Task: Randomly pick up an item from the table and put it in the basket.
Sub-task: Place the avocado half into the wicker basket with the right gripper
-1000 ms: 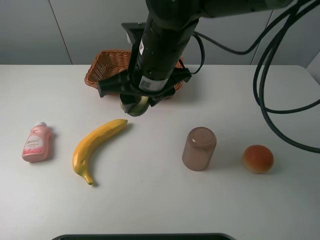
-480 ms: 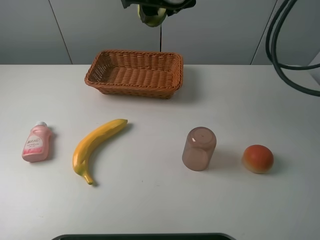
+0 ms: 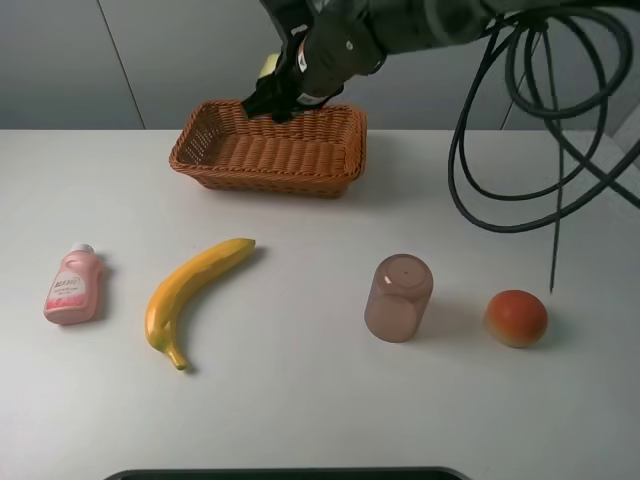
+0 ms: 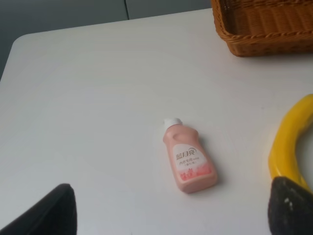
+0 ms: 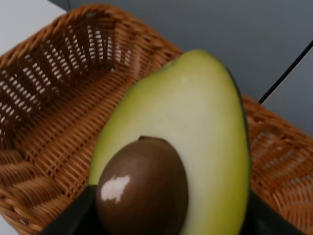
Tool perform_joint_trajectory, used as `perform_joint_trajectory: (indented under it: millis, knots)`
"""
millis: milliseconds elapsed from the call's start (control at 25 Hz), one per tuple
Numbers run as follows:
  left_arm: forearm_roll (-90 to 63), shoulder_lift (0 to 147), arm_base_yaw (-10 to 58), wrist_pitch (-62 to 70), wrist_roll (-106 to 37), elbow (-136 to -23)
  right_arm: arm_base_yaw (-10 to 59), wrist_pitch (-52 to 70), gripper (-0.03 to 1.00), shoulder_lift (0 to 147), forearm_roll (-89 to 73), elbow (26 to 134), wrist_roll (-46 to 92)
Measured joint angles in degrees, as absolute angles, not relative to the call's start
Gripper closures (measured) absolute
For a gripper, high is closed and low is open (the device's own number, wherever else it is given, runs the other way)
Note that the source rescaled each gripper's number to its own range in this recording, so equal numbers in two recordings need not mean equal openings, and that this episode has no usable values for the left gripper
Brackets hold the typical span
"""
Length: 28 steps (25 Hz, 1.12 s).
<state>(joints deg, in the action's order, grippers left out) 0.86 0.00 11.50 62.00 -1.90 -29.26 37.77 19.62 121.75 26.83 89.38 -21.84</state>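
Over the far rim of the basket (image 3: 262, 182), at the 12 o'clock side of the bench (image 3: 300, 420), the right fingers (image 3: 270, 102) stay clamped on the halved avocado (image 5: 195, 122). Half a second ago they held it at the top edge of the high view; they have since moved to hang above the weave, toward the basket's 11 o'clock. Nothing else has shifted.

The avocado is off the bench and not yet in the basket. Its cut face is turned to the wrist camera: smooth pale yellow-green flesh, a glossy brown pit and thin dark skin along one edge. Below it the basket is brown wicker, rectangular, with low flared sides and a ribbed floor.

The left fingers (image 4: 49, 213) are spread wide with nothing between them. They hang above the bench near the pink squeeze bottle (image 4: 188, 159), which lies flat at 9 o'clock. A curved yellow banana (image 3: 190, 290) lies at 8 o'clock, a brown translucent cup (image 3: 398, 297) at 5 o'clock and a round orange-red fruit (image 3: 516, 317) at 4 o'clock.
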Motion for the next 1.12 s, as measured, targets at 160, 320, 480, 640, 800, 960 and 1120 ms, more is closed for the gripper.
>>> perform_joint_trajectory:
  millis: [160, 320, 480, 640, 800, 960, 1120]
  knots:
    - [0.86, 0.0, 11.5, 62.0, -1.9, -29.26, 37.77, 17.8, 0.97, 126.0, 26.23, 89.38, -21.84]
    - [0.86, 0.0, 11.5, 62.0, -1.9, -29.26, 37.77, 16.92, 0.97, 126.68, 26.11, 89.38, -21.84]
    - [0.86, 0.0, 11.5, 62.0, -1.9, -29.26, 37.77, 16.7, 0.97, 126.68, 26.11, 89.38, -21.84]
    - [0.86, 0.0, 11.5, 62.0, -1.9, -29.26, 37.77, 16.7, 0.97, 126.68, 26.11, 89.38, -21.72]
    - [0.86, 0.0, 11.5, 62.0, -1.9, -29.26, 37.77, 16.7, 0.3, 126.68, 26.11, 89.38, -20.86]
    - [0.86, 0.0, 11.5, 62.0, -1.9, -29.26, 37.77, 16.55, -0.02, 126.68, 26.11, 89.38, -20.2]
    - [0.86, 0.0, 11.5, 62.0, -1.9, -29.26, 37.77, 16.66, -0.03, 126.68, 26.11, 89.38, -19.97]
